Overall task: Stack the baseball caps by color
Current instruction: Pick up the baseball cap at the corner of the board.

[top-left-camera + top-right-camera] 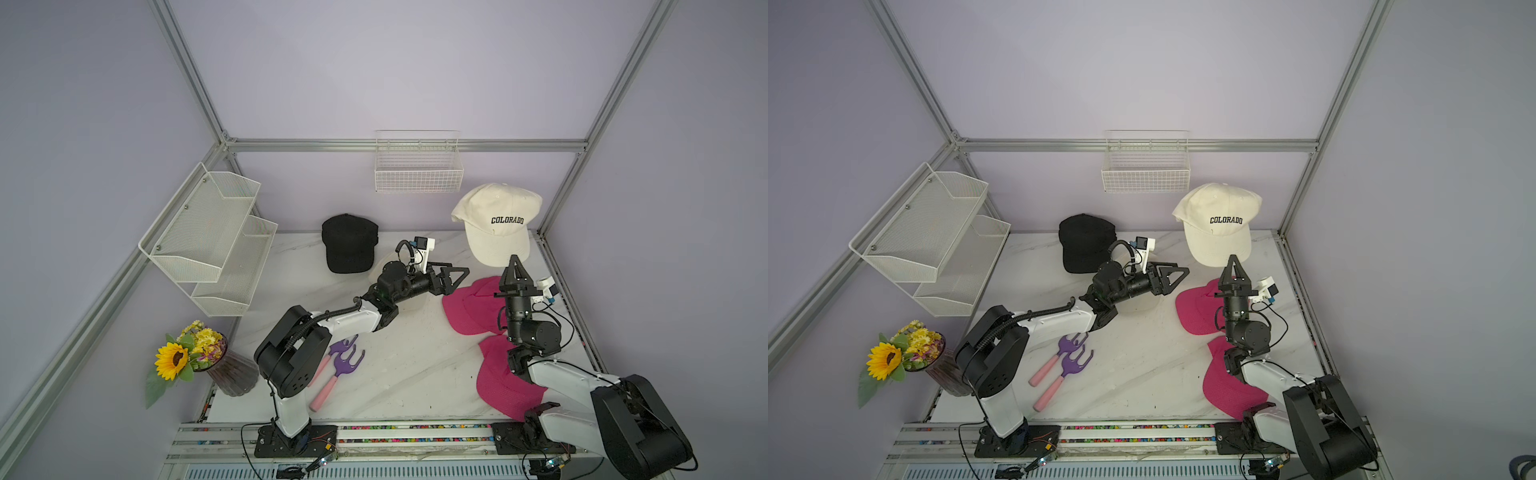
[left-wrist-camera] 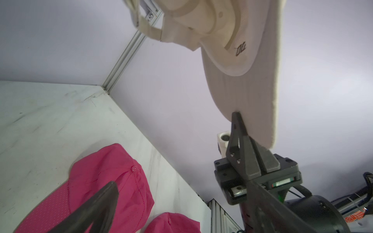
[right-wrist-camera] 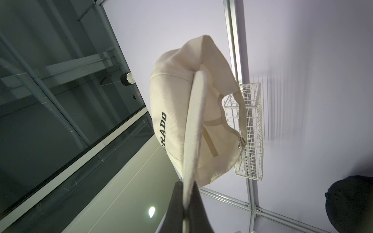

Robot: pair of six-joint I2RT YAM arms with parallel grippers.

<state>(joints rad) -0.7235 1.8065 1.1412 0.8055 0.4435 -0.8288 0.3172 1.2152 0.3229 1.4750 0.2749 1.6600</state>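
Inside clamped right gripper: cream cap

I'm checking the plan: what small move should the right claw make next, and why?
Probably carry the cream cap toward the left arm: the right claw is shut on its brim, holding it clear of the table, and a second cream cap lies partly hidden under that arm.

Both arms wear white link shells between black joint housings. The left arm carries a black corrugated cable; thin black wires loop beside the right arm.
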